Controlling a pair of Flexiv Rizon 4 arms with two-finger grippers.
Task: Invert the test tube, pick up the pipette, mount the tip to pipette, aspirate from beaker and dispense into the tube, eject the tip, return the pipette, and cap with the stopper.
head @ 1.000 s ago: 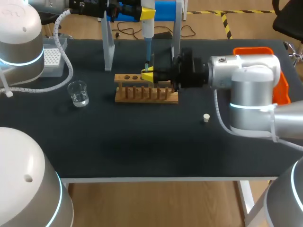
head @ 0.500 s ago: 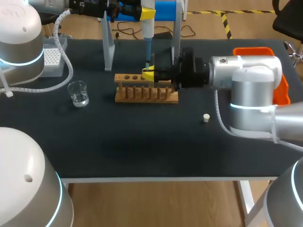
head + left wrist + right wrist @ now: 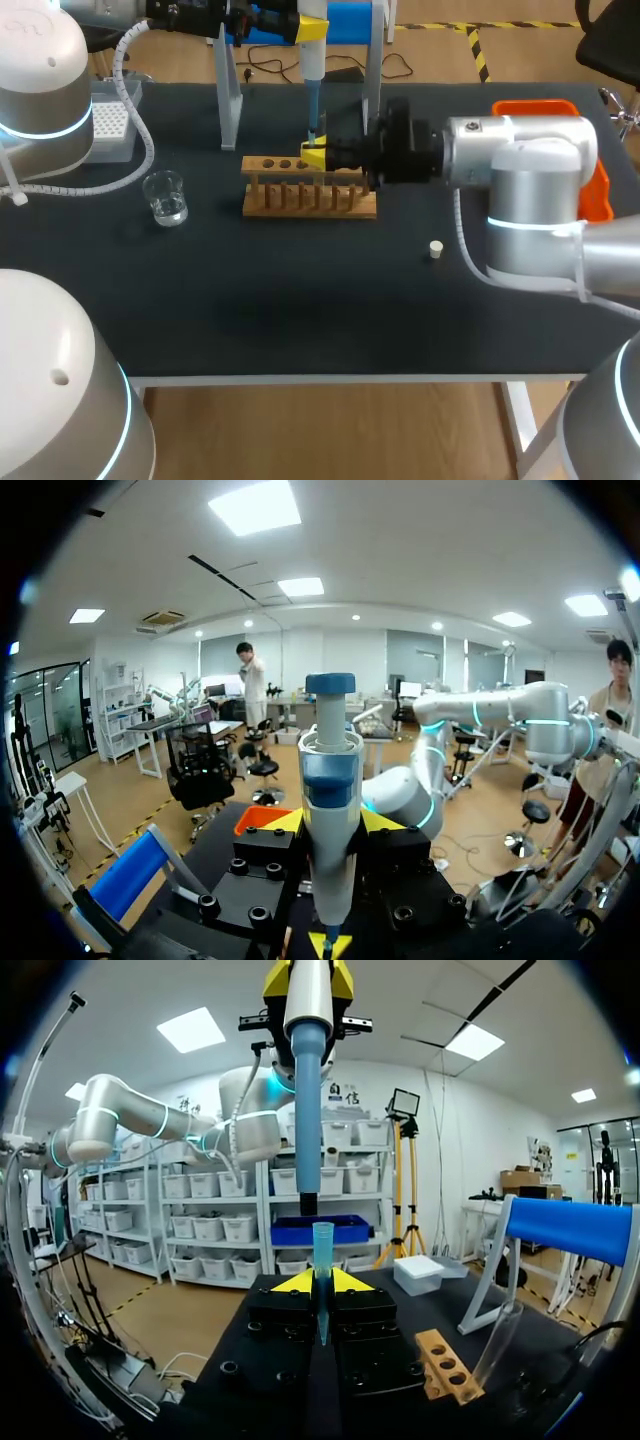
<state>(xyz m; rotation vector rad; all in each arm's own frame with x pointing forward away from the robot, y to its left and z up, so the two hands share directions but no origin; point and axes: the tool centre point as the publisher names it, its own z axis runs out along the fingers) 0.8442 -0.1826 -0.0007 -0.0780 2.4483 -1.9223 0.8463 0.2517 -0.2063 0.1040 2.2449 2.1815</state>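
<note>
Mounting the tip is the step in hand, as I judge it. My right hand (image 3: 320, 1282) is closed on the blue tip (image 3: 321, 1250), both yellow fingers pinching it from either side so it stands upright with its wide mouth up. My left hand (image 3: 332, 825) is clamped round the body of the pipette (image 3: 308, 1090), which hangs vertical, straight over the tip. The dark nozzle sits just above the tip's mouth, and I cannot tell whether they touch. All this is over the wooden rack (image 3: 310, 192) toward the back of the counter (image 3: 300, 300). The test tube (image 3: 497, 1345) stands in the rack. The beaker (image 3: 164, 197) stands well apart on my left side, and the stopper (image 3: 435, 249) lies alone on my right. Next, I reckon, the nozzle has to go straight down into the tip, kept in line, with enough push to seat it, and only then should the right hand let go
</note>
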